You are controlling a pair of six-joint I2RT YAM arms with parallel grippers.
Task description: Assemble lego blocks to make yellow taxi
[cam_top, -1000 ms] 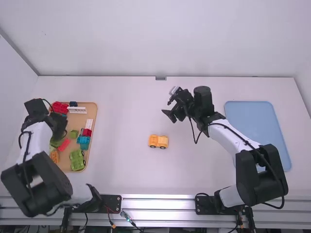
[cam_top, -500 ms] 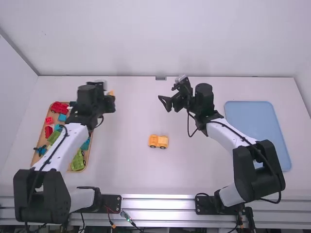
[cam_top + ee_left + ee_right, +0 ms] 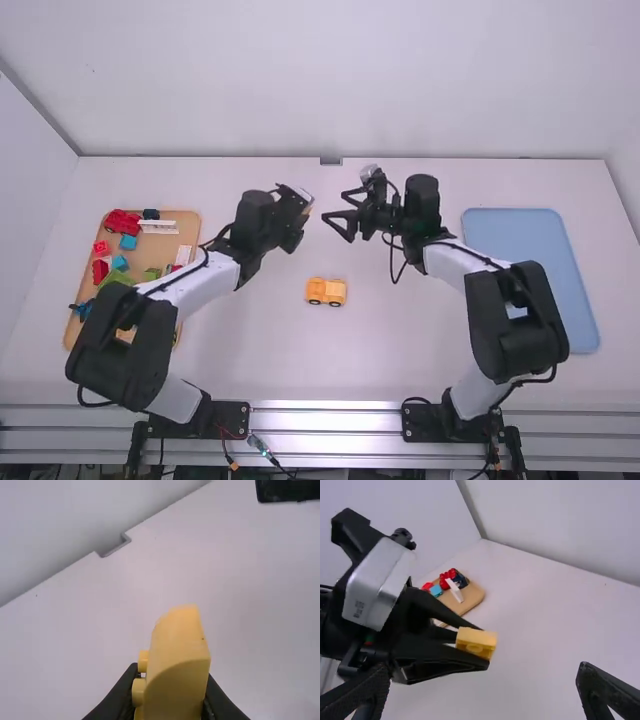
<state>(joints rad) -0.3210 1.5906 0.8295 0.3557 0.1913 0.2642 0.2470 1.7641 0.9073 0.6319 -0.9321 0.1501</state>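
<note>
Yellow block [image 3: 177, 667] in the left hand [image 3: 302, 222] has neared the right hand [image 3: 335, 204].

bright, diffuse light is spreading evenly over the white table [image 3: 250, 370] around the yellow block [image 3: 175, 645]. in the left wrist view, the block's upper side is glowing pale while its near face is sinking into amber shade. behind the block, the wall [image 3: 330, 90] is showing soft grey shading, its texture washing out.
</note>
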